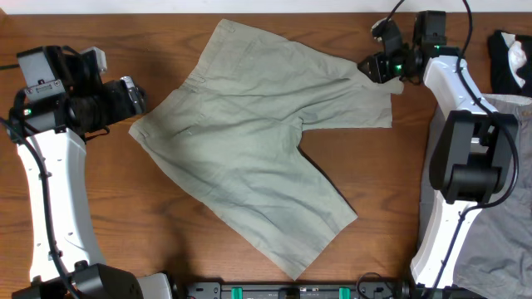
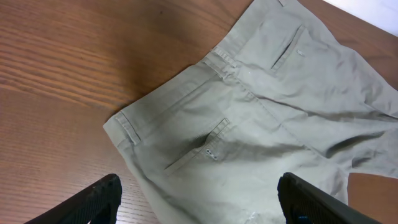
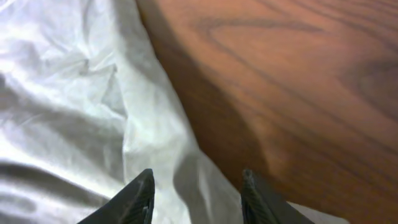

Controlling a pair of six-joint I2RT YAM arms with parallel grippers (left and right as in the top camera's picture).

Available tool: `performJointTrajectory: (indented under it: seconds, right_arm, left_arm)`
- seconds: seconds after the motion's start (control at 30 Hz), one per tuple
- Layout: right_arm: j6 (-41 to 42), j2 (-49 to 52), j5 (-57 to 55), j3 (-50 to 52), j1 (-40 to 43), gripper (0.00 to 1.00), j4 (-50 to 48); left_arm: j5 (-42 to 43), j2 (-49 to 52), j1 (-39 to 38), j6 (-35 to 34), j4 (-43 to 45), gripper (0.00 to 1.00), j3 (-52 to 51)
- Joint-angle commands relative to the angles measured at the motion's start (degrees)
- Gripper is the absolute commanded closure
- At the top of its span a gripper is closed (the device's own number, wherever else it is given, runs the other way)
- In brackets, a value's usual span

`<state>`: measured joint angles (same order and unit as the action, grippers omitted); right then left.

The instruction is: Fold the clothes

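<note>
Item: shorts (image 1: 249, 141), pale khaki cotton, spread flat mid-table (image 1: 166, 33), waistband far-left, legs right and near. Light, limp, creases readily; take at waistband corner or hem. Left gripper (image 1: 137, 98) wide open, empty, beside waistband. Right gripper (image 1: 376, 66) parted over far hem, apparently not pinching.

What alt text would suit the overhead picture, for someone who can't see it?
Pale khaki-green shorts lie spread flat, unfolded, on a wooden table. The robot's left gripper is beside the waistband corner; its right gripper is at the edge of a leg hem.
</note>
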<state>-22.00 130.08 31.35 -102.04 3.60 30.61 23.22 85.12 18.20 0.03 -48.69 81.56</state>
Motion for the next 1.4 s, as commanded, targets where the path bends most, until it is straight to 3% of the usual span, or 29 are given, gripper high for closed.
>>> performJointTrajectory:
  seconds: [0.0,0.13,0.3,0.33,0.7,0.8,0.9,0.97,1.03,1.17,1.3,1.33,1.37]
  right_arm:
    - [-2.32,1.55,1.64,-0.59,-1.16,0.56,0.96]
    - [-2.29,2.97,-0.02,-0.59,-1.49,0.65,2.27]
    - [-2.27,3.19,-0.52,-0.76,-1.51,0.98,1.49]
    - [-1.75,2.86,-0.85,-1.05,-1.36,0.99,0.85]
    - [23.32,2.6,-1.14,-5.05,1.62,0.99,-12.72]
    - [24.61,3.28,-1.62,-5.05,1.42,0.98,-13.27]
    - [26.75,4.07,-4.26,-5.05,1.2,0.78,-13.18]
    - [28.24,4.11,-7.32,-5.05,1.38,0.72,-12.63]
    - [28.81,4.0,-8.07,-5.07,2.01,0.56,-12.57]
    - [27.26,3.28,-5.73,-5.09,3.63,0.55,-9.09]
    - [20.41,2.78,-2.62,-5.11,3.89,0.56,0.83]
    - [18.8,2.8,-3.58,-5.09,3.69,0.59,3.74]
    - [18.51,2.82,-5.75,-5.03,3.43,0.67,6.54]
  left_arm:
    - [0.33,0.61,-0.17,0.37,-0.13,0.18,0.02]
    - [0.33,0.61,-0.17,0.35,-0.17,0.18,0.02]
    - [0.33,0.61,-0.17,0.35,-0.15,0.18,0.02]
    - [0.33,0.61,-0.17,0.35,-0.15,0.18,0.02]
    - [0.33,0.61,-0.17,0.35,-0.15,0.18,0.02]
    - [0.33,0.61,-0.17,0.35,-0.15,0.18,0.02]
    - [0.33,0.61,-0.17,0.35,-0.15,0.18,0.04]
    - [0.33,0.61,-0.17,0.35,-0.15,0.18,0.02]
    - [0.33,0.61,-0.17,0.37,-0.17,0.18,0.02]
    - [0.33,0.61,-0.17,0.37,-0.17,0.17,0.02]
    - [0.33,0.61,-0.17,0.37,-0.17,0.17,0.02]
    - [0.33,0.61,-0.17,0.37,-0.15,0.17,0.02]
    - [0.33,0.61,-0.17,0.37,-0.15,0.17,0.02]
